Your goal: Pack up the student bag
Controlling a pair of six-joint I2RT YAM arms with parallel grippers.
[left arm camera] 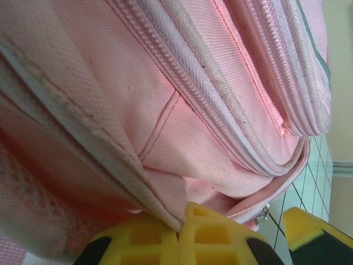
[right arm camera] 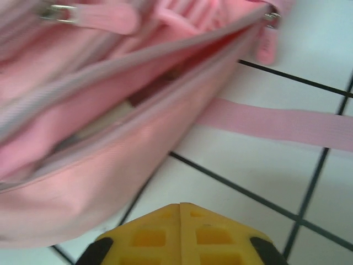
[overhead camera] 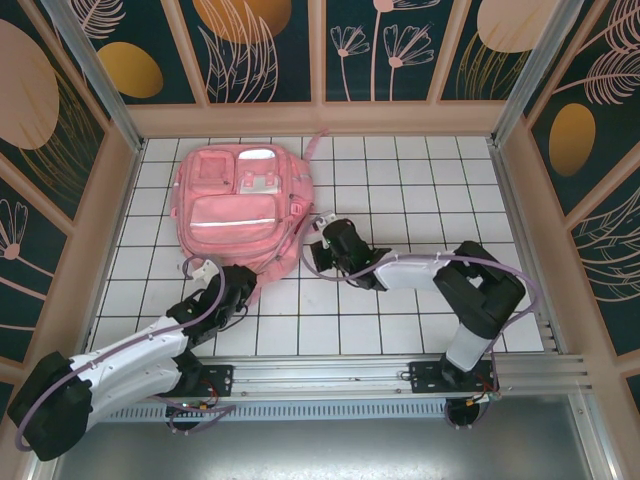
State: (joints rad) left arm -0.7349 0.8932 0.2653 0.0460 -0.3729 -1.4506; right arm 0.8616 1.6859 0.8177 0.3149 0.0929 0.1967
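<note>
1. Jaws of your left gripper (left arm camera: 180, 221): pressed together, with a fold of pink fabric from the student bag (overhead camera: 235, 215) pinched at the seam where the yellow fingers (left arm camera: 143, 243) meet.
2. Jaws of your right gripper (right arm camera: 180, 207): pads flush against each other with nothing between them. They hang over a white tile just beside the bag's side wall.
3. Student bag, location: it lies flat with its front face up on the left rear part of the tiled table (overhead camera: 420, 190). You have the left gripper at its near edge and the right gripper at its right side.
4. Student bag, front face: it has stacked pockets, a pale reflective strip (overhead camera: 232, 224) across the lower pocket and pink buckles on a white patch (overhead camera: 262, 183) above that.
5. Student bag, zips: the left wrist view gives you several parallel zip tracks running down the pink weave. They are closed where you can see them.
6. Student bag, opening: in the right wrist view one long zip gapes along the side. A metal zip pull (right arm camera: 55, 12) sits at the top left.
7. Contents: something pale lies inside the gap against a darker interior. It is too blurred for you to tell what it is.
8. Loose strap (right arm camera: 287, 124): a flat pink band runs from the bag's side across the tiles.
</note>
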